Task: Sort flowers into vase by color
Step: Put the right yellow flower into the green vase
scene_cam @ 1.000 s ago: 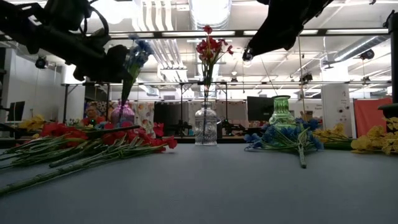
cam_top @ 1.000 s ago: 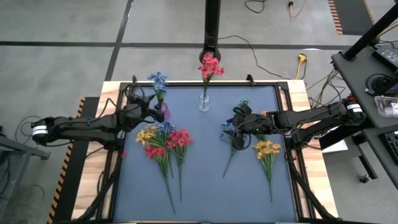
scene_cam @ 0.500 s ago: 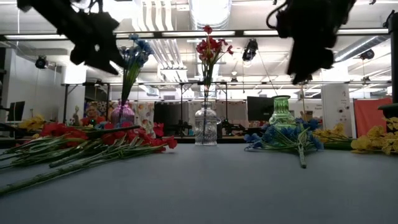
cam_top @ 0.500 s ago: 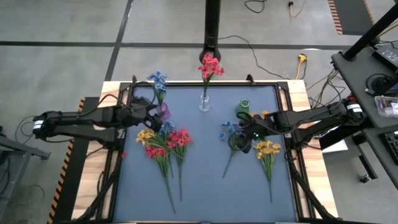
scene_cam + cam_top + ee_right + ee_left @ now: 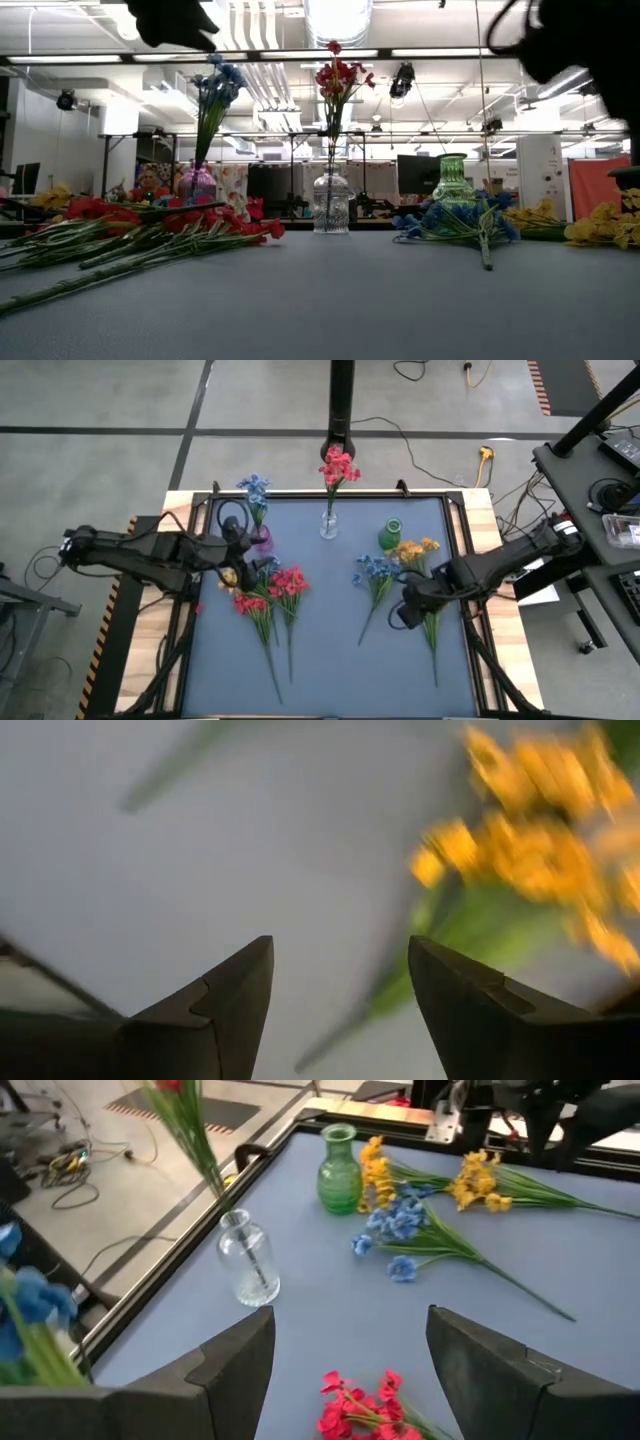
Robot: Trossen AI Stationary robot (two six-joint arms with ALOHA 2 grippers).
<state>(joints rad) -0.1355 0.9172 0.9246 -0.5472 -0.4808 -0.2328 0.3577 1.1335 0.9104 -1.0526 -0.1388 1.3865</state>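
Moved: our right claw (image 5: 408, 610) slid off the blue flowers (image 5: 374, 569) onto yellow flowers (image 5: 431, 622).
Claws: both open, empty; left claw (image 5: 236, 552) beside pink vase (image 5: 263, 538).

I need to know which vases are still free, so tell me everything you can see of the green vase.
The green vase is translucent green glass, with a round ribbed belly, narrow neck and flared open mouth. It stands upright near the table's far edge, right of the clear vase. Nothing stands in it. Yellow flowers lie on the mat right beside its base; whether they touch it cannot be told.
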